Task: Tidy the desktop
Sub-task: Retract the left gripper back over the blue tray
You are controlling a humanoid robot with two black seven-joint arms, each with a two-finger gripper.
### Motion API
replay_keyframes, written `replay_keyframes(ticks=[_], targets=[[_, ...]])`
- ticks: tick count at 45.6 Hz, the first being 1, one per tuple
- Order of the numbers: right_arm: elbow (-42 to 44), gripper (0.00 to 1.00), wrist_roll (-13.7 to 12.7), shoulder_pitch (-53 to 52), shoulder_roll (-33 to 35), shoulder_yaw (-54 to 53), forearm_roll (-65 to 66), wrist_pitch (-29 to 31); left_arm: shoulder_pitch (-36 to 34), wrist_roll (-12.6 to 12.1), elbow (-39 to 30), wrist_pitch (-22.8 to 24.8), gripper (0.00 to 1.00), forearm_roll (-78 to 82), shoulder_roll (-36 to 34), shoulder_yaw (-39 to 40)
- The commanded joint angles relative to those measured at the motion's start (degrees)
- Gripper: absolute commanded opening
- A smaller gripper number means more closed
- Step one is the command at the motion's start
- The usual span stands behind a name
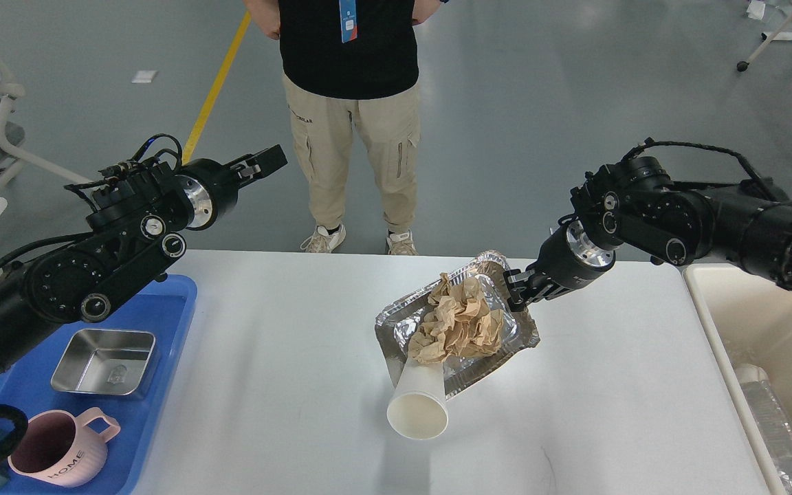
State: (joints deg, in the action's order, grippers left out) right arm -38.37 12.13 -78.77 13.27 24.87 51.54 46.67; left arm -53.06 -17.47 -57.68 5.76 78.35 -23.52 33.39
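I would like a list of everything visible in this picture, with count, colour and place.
desktop: one, white, centre
foil tray: one, silver, mid-desktop, tilted
paper wad: one, brown, in foil tray
paper cup: one, white, on its side against foil tray
blue tray: one, left
steel dish: one, silver, on blue tray
mug: one, pink, on blue tray
bin: one, beige, right
person: one, behind desktop
left gripper: black, raised, empty
right gripper: black, at foil tray rim

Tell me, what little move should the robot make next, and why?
Probably carry the foil tray to its right, toward the beige bin. The right gripper already pinches the tray's far edge, tilting it off the desktop, with crumpled paper and a paper cup on it. Go slowly; the cup hangs over the low edge.
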Motion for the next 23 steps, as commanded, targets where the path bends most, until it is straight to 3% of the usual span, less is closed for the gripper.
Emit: replay_keyframes(ticks=[1, 13, 20, 23], targets=[[0.0, 0.00, 0.0, -0.1, 0.1, 0.0, 0.0, 0.0, -0.4, -0.1, -0.4, -0.2, 0.97, 0.0, 0.0, 0.0], [0.0, 0.00, 0.0, -0.2, 0.4, -0.2, 0.0, 0.0, 0.1, 2.7, -0.9, -1.5, 0.97, 0.0, 0.2, 2.6], [0.0, 0.00, 0.0, -0.2, 0.0, -0.4, 0.0, -0.1, 0.1, 8.3, -0.9, -2.3, 0.97, 0.3, -0.4, 2.3], [0.0, 0.00, 0.0, -0.2, 0.0, -0.5, 0.0, -0.1, 0.3, 9.6, -0.9, -3.9, 0.97, 0.2, -0.9, 2.4]])
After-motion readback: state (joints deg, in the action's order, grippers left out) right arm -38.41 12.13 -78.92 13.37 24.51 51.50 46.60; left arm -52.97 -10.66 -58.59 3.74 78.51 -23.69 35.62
